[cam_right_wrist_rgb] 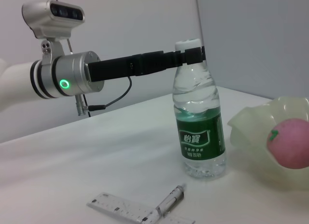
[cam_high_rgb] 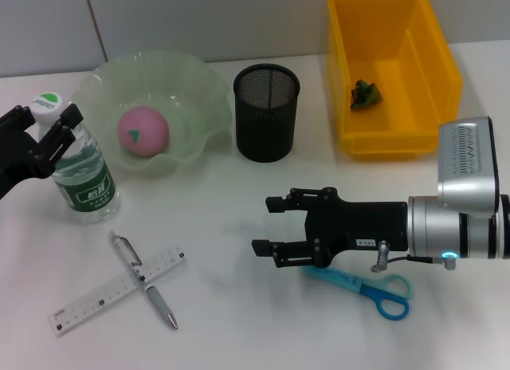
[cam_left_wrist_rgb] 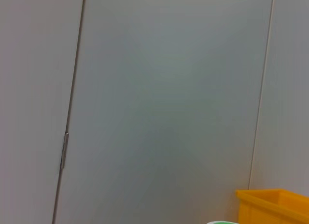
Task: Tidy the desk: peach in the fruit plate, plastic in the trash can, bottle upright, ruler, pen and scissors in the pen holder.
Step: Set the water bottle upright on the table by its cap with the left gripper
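Currently three of the desk items look sorted. Pink round peach [cam_high_rgb: 143, 131] lies in the pale green wavy-rimmed fruit plate [cam_high_rgb: 199, 91]; a crumpled green plastic scrap [cam_high_rgb: 365, 93] sits on the floor of the yellow rectangular bin [cam_high_rgb: 434, 59] serving as trash can; clear water bottle with green label and white cap [cam_high_rgb: 84, 175] stands upright on the white desk [cam_high_rgb: 231, 322], just beside the plate.

Left gripper [cam_high_rgb: 49, 136]: fingers sit on either side of the bottle's neck just under the cap. The right wrist view shows them at the neck, but not clearly whether they pinch it (cannot tell clamped or merely around it). High hold probably chosen to steady a tall bottle while it settles.

Right gripper [cam_high_rgb: 271, 225]: jaws wide apart, holding nothing, hovering low directly above the blade end of the blue-handled scissors [cam_high_rgb: 374, 289], whose handles stick out on the near side of the arm. Fingers point toward the desk centre, so a descent or reorientation seems needed for a grasp.

Remaining: scissors, silver pen [cam_high_rgb: 146, 282] and clear plastic ruler [cam_high_rgb: 115, 290]. Pen lies across the ruler, touching it, in front of the bottle. Black mesh cylindrical pen holder [cam_high_rgb: 266, 115] stands between plate and bin, nothing visible inside from the head view.

Judgement: scissors are the next pick. Flat-lying blades offer little to grip; slip risk.
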Action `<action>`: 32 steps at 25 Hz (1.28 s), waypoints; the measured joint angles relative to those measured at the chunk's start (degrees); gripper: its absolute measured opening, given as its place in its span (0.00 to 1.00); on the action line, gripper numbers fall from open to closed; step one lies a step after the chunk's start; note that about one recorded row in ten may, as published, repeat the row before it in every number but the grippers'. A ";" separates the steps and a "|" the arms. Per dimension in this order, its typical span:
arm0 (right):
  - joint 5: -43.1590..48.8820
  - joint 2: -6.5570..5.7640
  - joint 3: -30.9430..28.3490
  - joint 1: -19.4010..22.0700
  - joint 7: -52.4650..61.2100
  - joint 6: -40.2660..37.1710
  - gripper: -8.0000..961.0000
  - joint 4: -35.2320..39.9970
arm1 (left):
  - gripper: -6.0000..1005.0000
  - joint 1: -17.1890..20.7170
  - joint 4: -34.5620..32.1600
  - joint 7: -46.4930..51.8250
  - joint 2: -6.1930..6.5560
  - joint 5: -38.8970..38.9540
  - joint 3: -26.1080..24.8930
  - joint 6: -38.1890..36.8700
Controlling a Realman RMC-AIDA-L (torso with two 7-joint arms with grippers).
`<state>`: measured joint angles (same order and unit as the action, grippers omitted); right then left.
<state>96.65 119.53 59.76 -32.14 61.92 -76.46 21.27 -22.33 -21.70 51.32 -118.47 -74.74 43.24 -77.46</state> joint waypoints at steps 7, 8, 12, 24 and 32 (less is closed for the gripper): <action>0.04 0.00 0.00 0.06 0.03 -0.01 0.79 -0.01 | 0.48 0.05 0.00 0.00 0.00 0.08 0.07 -0.11; 0.04 0.00 0.00 0.06 0.03 -0.01 0.79 -0.03 | 0.48 0.06 0.00 0.00 0.00 0.08 0.10 -0.12; 0.04 0.00 0.00 0.06 0.04 -0.01 0.79 -0.08 | 0.49 0.08 0.00 0.00 0.00 0.17 0.09 -0.14; 0.04 0.00 0.00 0.06 0.04 -0.15 0.79 -0.29 | 0.49 0.10 0.08 -0.05 -0.09 0.22 0.10 0.32; -0.11 0.00 0.52 0.03 0.05 -0.18 0.79 -0.27 | 0.50 0.12 0.08 -0.08 -0.09 0.26 0.56 0.32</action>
<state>96.53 119.53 60.29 -32.11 61.97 -76.65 21.00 -22.20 -21.62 51.24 -118.57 -74.48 43.80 -77.14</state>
